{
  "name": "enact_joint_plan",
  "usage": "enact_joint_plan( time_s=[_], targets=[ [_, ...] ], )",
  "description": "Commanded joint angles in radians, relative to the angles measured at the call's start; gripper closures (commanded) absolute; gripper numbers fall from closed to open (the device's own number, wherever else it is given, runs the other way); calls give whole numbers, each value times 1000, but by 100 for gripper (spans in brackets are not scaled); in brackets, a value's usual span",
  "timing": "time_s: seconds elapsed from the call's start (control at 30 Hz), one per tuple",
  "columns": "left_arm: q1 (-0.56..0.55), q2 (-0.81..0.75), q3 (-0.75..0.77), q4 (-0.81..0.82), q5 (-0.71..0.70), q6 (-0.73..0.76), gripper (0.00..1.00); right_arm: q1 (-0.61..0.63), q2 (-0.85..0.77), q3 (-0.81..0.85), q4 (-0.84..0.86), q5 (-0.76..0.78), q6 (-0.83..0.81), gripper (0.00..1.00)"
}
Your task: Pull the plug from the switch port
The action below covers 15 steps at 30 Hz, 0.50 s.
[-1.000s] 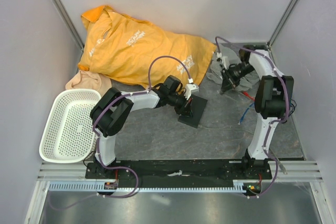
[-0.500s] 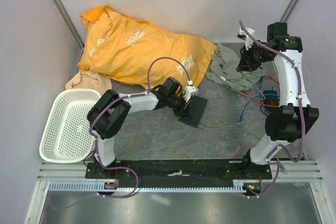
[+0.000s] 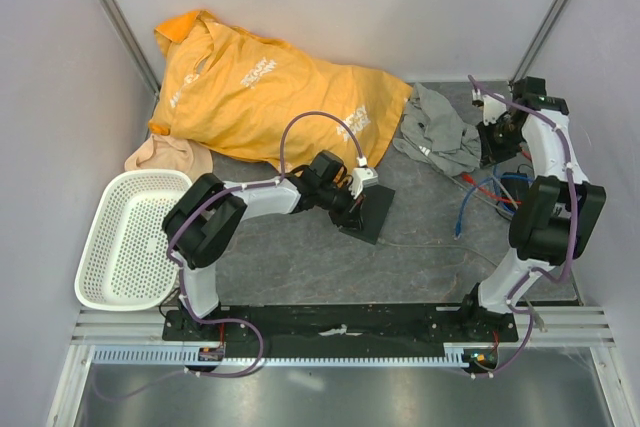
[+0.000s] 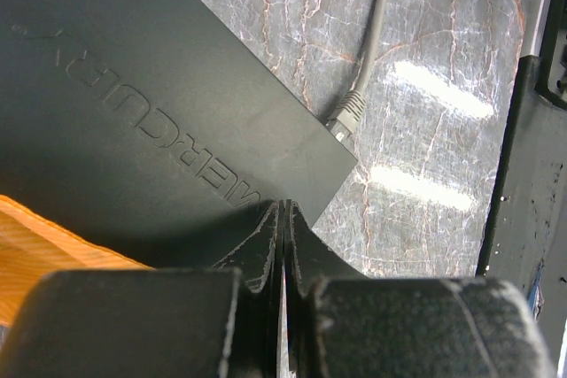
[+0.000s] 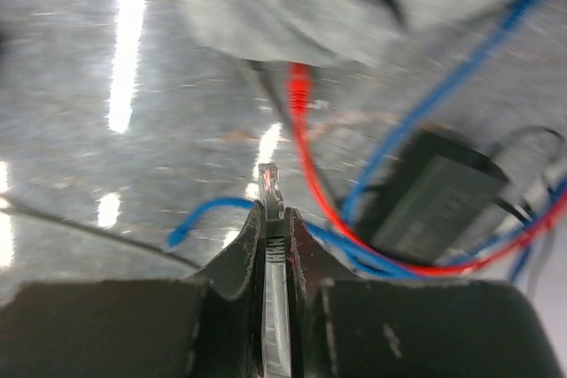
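**Plug pinched at right; grey connector seated in switch**

The left gripper (image 4: pixel 282 212) has its jaws fully closed on nothing, tips at the near corner of the flat black switch box (image 4: pixel 133 104). The box lies mid-table, just beside the orange shirt (image 3: pixel 260 87). A grey plug (image 4: pixel 347 116) sits in the switch port (image 4: pixel 334 128) on the box's edge. The right gripper (image 5: pixel 275 210), well apart at the far right, pinches a small clear-tipped plug (image 5: pixel 268 180). Below it lie a red cable (image 5: pixel 306 130), a blue cable (image 5: pixel 461 50) and a black power brick (image 5: pixel 438 205).
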Motion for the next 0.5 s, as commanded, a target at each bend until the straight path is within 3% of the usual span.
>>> enact_joint_plan(
  time_s=[0.0, 0.37, 0.47],
  targets=[
    [-14, -27, -14, 5, -3, 42, 98, -53, 37, 4, 71, 193, 26, 100],
    [-28, -29, -22, 0, -4, 46, 98, -104, 113, -17, 149, 267, 86, 96],
    [-31, -30, -26, 0, -10, 52, 99, -104, 111, -17, 158, 270, 103, 84]
  ],
)
